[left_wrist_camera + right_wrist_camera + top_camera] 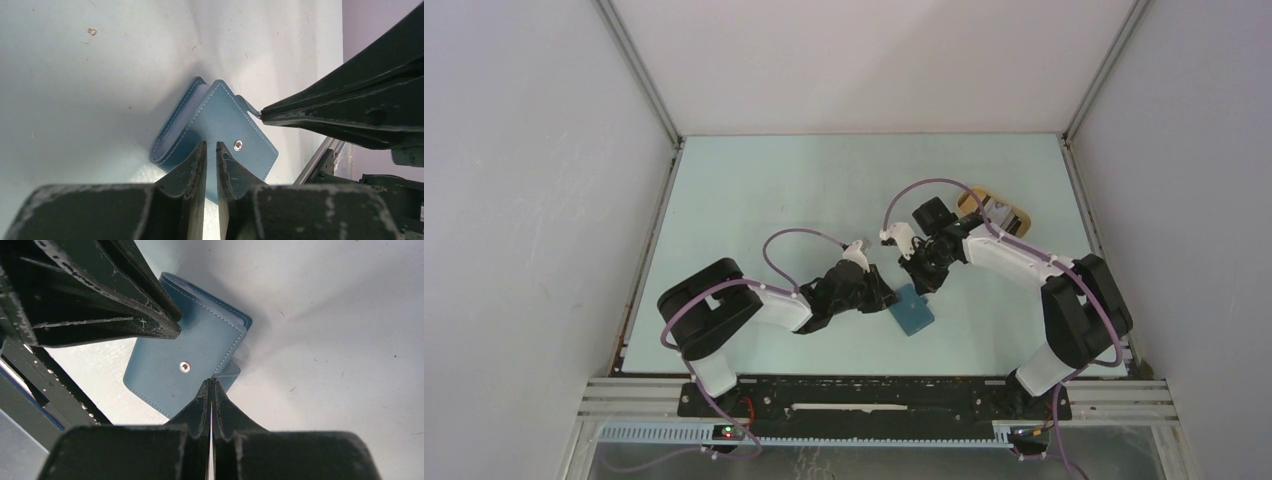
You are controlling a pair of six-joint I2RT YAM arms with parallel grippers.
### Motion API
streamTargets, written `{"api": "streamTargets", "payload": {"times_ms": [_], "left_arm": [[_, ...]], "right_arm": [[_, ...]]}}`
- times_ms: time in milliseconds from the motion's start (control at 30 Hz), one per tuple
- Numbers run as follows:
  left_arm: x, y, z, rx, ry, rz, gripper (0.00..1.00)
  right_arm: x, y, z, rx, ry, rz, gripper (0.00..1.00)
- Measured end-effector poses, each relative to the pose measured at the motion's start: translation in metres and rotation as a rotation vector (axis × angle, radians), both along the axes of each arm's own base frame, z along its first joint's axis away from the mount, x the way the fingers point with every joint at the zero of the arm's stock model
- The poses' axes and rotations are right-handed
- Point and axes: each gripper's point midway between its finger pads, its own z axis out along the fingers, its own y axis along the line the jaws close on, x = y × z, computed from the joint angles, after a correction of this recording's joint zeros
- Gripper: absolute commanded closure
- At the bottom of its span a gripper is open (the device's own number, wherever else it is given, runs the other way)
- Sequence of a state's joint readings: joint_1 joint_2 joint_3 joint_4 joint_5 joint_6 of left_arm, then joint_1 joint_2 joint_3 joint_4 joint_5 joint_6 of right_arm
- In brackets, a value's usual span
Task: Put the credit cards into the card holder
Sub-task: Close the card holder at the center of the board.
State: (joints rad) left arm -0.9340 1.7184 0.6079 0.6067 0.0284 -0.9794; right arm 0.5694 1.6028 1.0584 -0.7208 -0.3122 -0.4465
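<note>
The teal card holder [914, 312] lies folded on the table between both arms, its metal snap stud [184, 367] facing up. My left gripper [210, 145] is nearly closed over the left side of its cover, and blue leather shows in the narrow gap. My right gripper [211, 381] is shut on the small snap tab [246, 104] at the holder's side corner. Its fingertips [261, 113] pinch that tab from the right in the left wrist view. I cannot make out the credit cards. A small pale piece lies in the tan tray, too small to tell.
A tan oval tray [1016, 213] sits at the back right, partly behind the right arm. White walls enclose the pale green table [754, 190] on three sides. The metal base rail [874, 400] runs along the near edge.
</note>
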Motion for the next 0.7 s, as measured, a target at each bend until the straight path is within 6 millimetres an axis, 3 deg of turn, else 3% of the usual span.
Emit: {"api": "streamTargets", "payload": {"times_ms": [400, 700], "left_arm": [[-0.002, -0.002, -0.001, -0.002, 0.004, -0.002, 0.85], [-0.002, -0.005, -0.001, -0.013, 0.002, 0.001, 0.86]], "right_arm": [[0.000, 0.001, 0.011, 0.095, 0.040, -0.030, 1.00], [-0.014, 0.010, -0.005, 0.085, 0.119, 0.007, 1.00]]}}
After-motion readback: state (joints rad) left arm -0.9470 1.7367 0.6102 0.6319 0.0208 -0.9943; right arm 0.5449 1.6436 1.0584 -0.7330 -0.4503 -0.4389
